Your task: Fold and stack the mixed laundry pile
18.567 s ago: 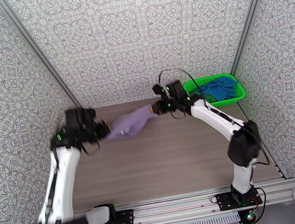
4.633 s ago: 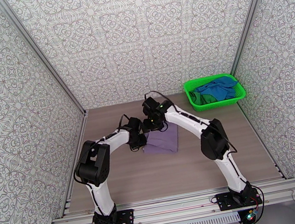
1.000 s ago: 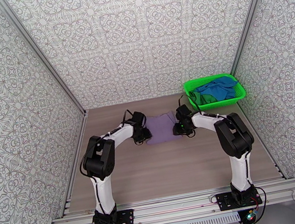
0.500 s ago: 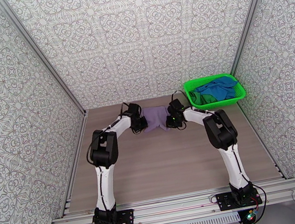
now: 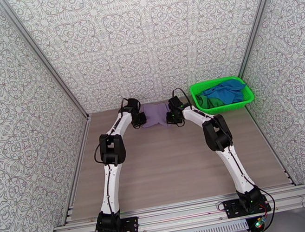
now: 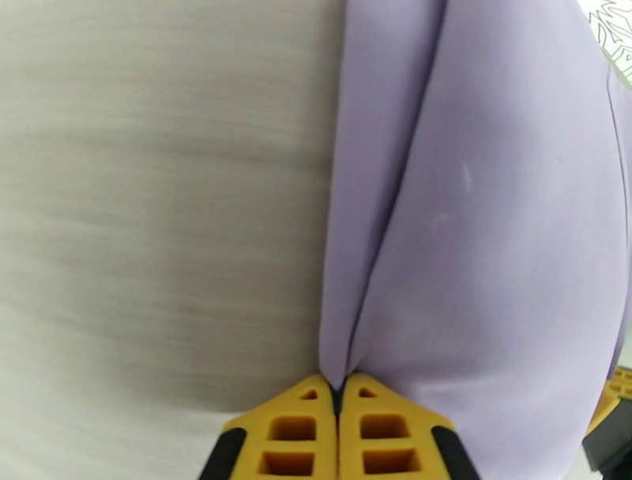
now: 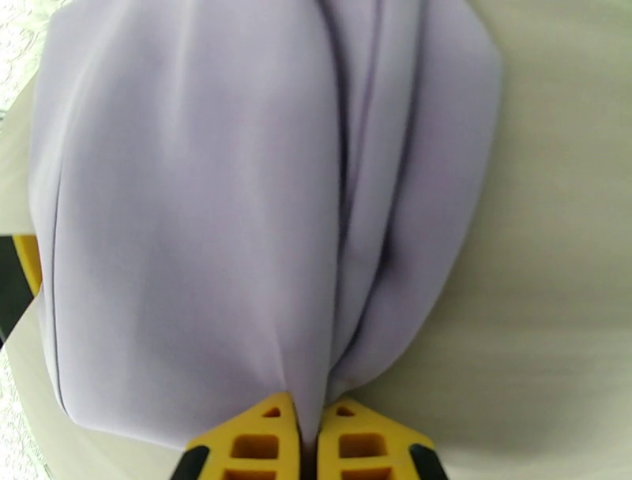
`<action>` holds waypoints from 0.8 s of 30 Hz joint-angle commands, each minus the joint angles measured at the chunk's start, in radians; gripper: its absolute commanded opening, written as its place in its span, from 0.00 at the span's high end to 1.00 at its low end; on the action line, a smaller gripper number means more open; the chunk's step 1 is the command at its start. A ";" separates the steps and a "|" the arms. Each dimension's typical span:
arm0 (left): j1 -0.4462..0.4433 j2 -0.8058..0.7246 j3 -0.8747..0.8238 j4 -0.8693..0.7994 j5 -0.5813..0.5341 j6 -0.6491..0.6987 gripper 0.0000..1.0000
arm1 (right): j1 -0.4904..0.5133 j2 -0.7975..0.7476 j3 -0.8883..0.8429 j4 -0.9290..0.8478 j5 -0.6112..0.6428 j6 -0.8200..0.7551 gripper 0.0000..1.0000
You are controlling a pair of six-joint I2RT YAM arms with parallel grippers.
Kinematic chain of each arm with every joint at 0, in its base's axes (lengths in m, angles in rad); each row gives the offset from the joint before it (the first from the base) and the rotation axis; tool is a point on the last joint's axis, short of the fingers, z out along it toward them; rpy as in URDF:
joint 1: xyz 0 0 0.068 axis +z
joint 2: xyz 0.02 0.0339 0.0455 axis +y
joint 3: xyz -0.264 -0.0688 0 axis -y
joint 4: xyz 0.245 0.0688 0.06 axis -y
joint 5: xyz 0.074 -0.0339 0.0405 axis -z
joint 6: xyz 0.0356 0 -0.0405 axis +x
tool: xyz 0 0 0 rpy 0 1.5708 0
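Stretching between the two arms, the lavender-grey soft cloth garment [image 5: 154, 113] lies bunched in loose folds at the far end of the pale wood-grain desk [image 5: 172, 172], close to the patterned back wall. The yellow left fingers [image 6: 352, 391] are closed tight on a crease at the garment's left edge, cloth pinched between them. The yellow right fingers [image 7: 326, 417] are likewise clamped on a gathered fold at its right edge. Well to the right, in the far corner, a bright green plastic mesh basket [image 5: 224, 107] holds the bright blue shirt-like garment [image 5: 228, 90], with the dark green garment [image 5: 211, 102] tucked beside it on the left.
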 commanded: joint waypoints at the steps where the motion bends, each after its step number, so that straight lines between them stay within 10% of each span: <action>1: 0.024 0.086 -0.010 -0.095 -0.059 0.025 0.93 | -0.028 0.077 0.062 -0.088 0.095 -0.016 0.99; 12: 0.054 0.072 0.041 -0.086 -0.047 0.028 0.46 | -0.035 0.019 0.051 -0.100 0.089 -0.039 0.56; 24: 0.108 -0.160 0.066 -0.047 -0.020 0.066 0.31 | -0.098 -0.353 0.036 -0.154 0.067 -0.227 0.36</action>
